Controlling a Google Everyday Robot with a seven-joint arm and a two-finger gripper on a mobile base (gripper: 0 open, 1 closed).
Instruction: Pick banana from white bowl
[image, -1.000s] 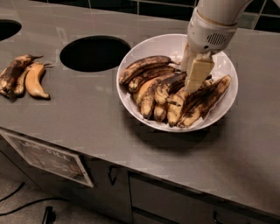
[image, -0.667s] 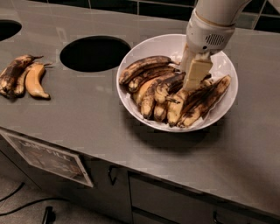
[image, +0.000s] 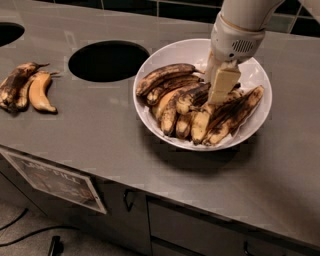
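The white bowl (image: 255, 75) sits on the grey counter and holds several overripe bananas. The darkest banana (image: 195, 94), nearly black with some yellow, lies across the middle of the pile. My gripper (image: 218, 99) reaches down from the upper right into the bowl. Its cream tip rests on the pile just right of this dark banana and hides part of it. I cannot tell whether it holds anything.
Three bananas (image: 27, 87) lie loose on the counter at far left. A round hole (image: 107, 61) opens in the counter left of the bowl, and another (image: 7, 32) sits at the far left edge. Cabinet fronts run below the counter's front edge.
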